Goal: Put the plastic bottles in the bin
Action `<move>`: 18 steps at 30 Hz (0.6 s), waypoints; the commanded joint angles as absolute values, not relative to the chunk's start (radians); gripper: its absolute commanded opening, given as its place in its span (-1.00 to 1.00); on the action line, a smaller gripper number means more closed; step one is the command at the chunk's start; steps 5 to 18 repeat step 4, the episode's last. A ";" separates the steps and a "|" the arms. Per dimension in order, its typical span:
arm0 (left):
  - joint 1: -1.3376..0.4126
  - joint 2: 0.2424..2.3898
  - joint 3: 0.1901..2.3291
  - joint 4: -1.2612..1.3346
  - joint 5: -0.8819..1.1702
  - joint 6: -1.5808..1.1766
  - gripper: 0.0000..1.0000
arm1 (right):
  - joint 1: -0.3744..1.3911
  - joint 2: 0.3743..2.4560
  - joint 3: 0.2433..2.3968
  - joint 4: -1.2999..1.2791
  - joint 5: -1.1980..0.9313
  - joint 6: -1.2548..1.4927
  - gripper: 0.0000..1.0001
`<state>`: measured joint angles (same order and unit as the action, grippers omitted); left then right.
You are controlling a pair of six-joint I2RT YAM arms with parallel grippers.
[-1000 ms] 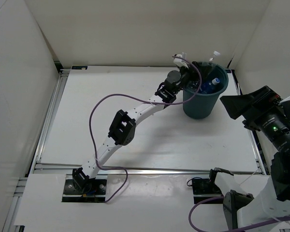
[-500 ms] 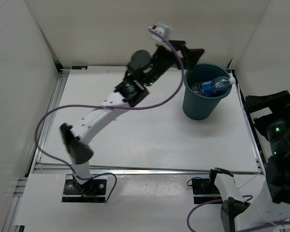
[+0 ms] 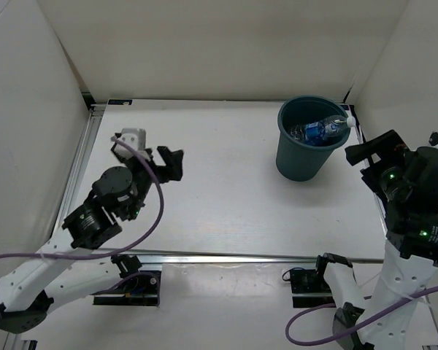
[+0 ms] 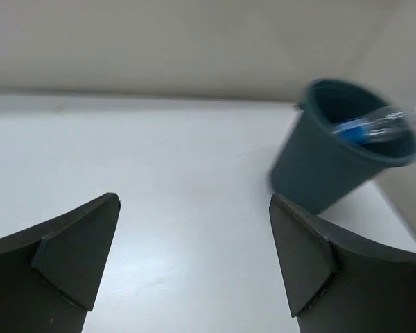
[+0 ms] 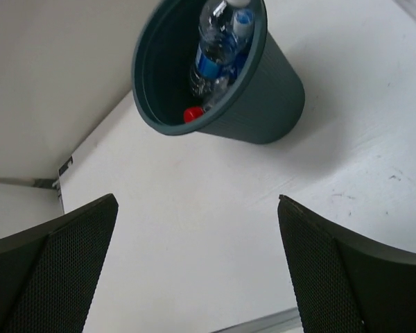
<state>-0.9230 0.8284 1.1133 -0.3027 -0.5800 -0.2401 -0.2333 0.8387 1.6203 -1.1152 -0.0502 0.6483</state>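
The dark teal bin (image 3: 301,157) stands upright at the table's far right. Clear bottles with blue labels (image 3: 322,129) lie inside it, one neck resting on the rim. The right wrist view looks into the bin (image 5: 263,104) and shows blue-labelled bottles (image 5: 215,52) and a red cap (image 5: 193,114) inside. The left wrist view shows the bin (image 4: 319,173) with a bottle (image 4: 374,127) across its mouth. My left gripper (image 3: 164,162) is open and empty over the left of the table, far from the bin. My right gripper (image 3: 372,149) is open and empty just right of the bin.
White walls close the table at the back and both sides. A metal rail (image 3: 226,257) runs along the near edge. Purple cables (image 3: 142,219) hang from both arms.
My left arm has pulled back from above the bin to the table's left near side, open and empty. My right arm has shifted and now faces the bin. A bottle now lies across the bin's mouth.
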 commanded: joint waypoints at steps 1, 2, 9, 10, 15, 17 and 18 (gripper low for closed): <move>-0.925 0.727 1.048 -0.639 -0.883 -0.354 1.00 | -0.229 0.825 1.562 -1.061 -0.107 0.684 0.99; -0.925 0.707 1.037 -0.679 -0.928 -0.397 1.00 | -0.229 0.863 1.562 -1.099 -0.120 0.698 0.99; -0.925 0.681 1.002 -0.731 -1.026 -0.397 1.00 | -0.229 0.900 1.578 -1.144 -0.103 0.709 0.99; -0.925 0.681 1.002 -0.731 -1.026 -0.397 1.00 | -0.229 0.900 1.578 -1.144 -0.103 0.709 0.99; -0.925 0.681 1.002 -0.731 -1.026 -0.397 1.00 | -0.229 0.900 1.578 -1.144 -0.103 0.709 0.99; -0.925 0.681 1.002 -0.731 -1.026 -0.397 1.00 | -0.229 0.900 1.578 -1.144 -0.103 0.709 0.99; -0.925 0.681 1.002 -0.731 -1.026 -0.397 1.00 | -0.229 0.900 1.578 -1.144 -0.103 0.709 0.99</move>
